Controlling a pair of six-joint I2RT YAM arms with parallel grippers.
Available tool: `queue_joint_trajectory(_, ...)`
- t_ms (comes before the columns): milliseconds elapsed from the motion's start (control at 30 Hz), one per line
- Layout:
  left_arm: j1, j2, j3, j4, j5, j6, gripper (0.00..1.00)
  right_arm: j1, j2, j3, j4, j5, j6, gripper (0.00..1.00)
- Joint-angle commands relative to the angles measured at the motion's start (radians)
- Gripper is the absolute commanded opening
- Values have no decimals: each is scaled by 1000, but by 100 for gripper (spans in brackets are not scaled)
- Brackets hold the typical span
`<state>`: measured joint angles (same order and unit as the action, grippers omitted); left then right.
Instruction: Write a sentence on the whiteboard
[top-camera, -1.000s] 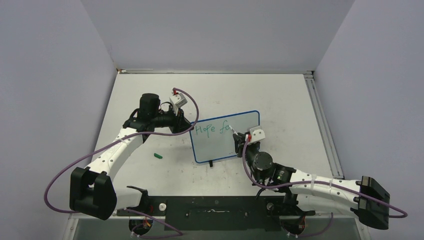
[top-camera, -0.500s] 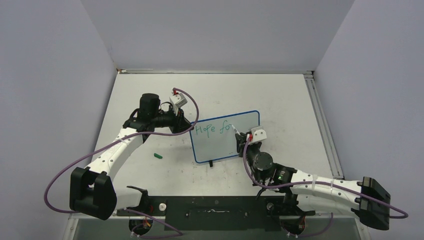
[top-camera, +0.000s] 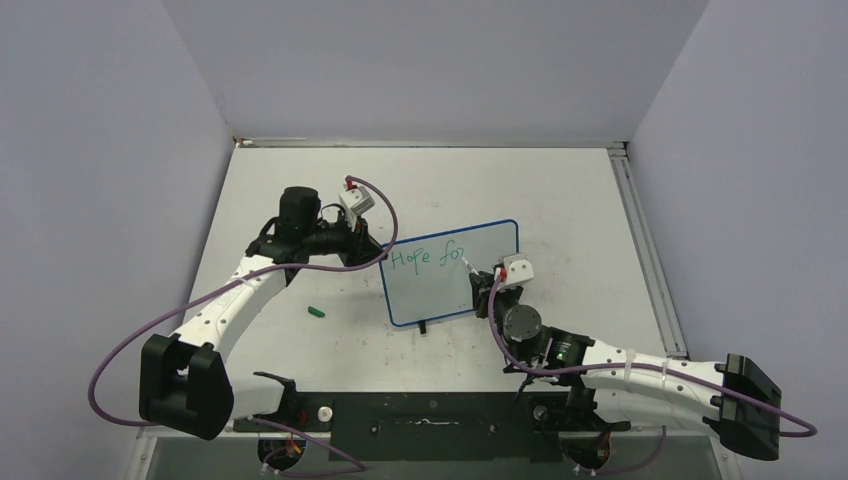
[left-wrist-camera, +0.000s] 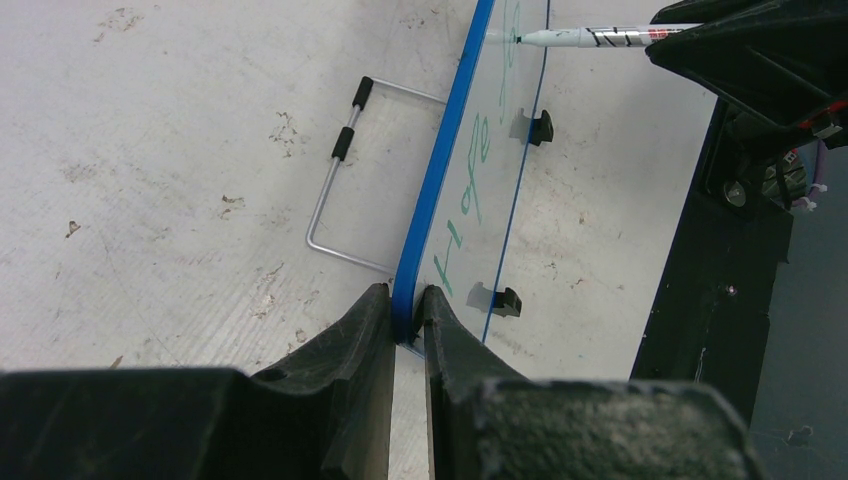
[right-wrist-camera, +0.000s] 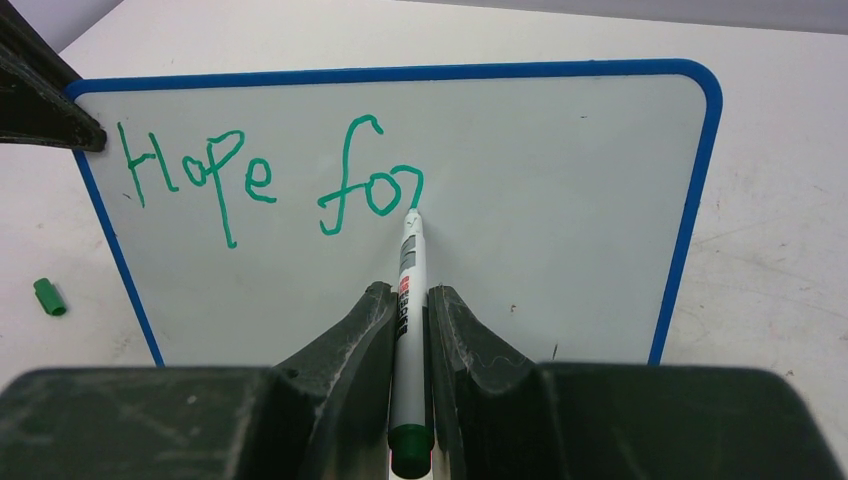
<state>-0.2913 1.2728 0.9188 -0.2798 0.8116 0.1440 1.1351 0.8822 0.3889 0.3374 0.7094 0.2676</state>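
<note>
- Green handwriting, the sentence (right-wrist-camera: 270, 180), reads "Hope for" across the upper left of the small glossy whiteboard (right-wrist-camera: 560, 230) with its thin blue rounded frame. The last letter looks only part-formed to me.
- That whiteboard stands on edge near the middle of the top view, on the pale scuffed desk (top-camera: 560, 190). A bent metal wire stand (left-wrist-camera: 330, 200) lies on the desk just behind it.
- My left hand (left-wrist-camera: 405, 300) is closed tight on the board's left side, pinching the blue frame between both fingers, so the board is braced.
- My right hand (right-wrist-camera: 410, 300) is closed around a slim white marker (right-wrist-camera: 408, 265) with a green end. Its tip sits against the board at the lower end of the final stroke.
- One small green cap (right-wrist-camera: 48, 297) lies on the desk at the lower left of the right wrist view, apart from the board.
- Step in hand, as I judge it: finishing the second word. The sentence has no full stop and most of the board is blank, so I take it as unfinished.
- Next move, to my mind, calls for completing that letter and lifting the tip cleanly. Then I would shift right for a word gap, or drop to the blank lower half.
- I would keep pen pressure light and square to the surface, so the board does not twist in the left hand's pinch.
</note>
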Motion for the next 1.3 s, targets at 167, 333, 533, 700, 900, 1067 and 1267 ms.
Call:
queue_joint_trajectory(167,-2,9,1,-47,-29,42,0,9,2,6,-52,-6,36,5)
queue_joint_trajectory(333,-2,11,1,-47,-28,42,0,9,-20,7,-29,14,22,5)
queue_joint_trajectory(533,-2,8,2,-47,-30,42,0,9,-6,17,45,23,-28,5)
queue_joint_trajectory(700,-2,9,2,-47,-29,42,0,9,16,19,89,33,-50,5)
queue_joint_trajectory(900,-1,9,3,-47,-30,42,0,8,10,20,104,60,-68,5)
queue_joint_trajectory(1067,-2,10,3,-47,-29,42,0,9,4,21,80,92,-63,5)
queue_joint_trajectory(1267,-2,8,1,-47,-29,42,0,8,-8,16,48,95,-44,5)
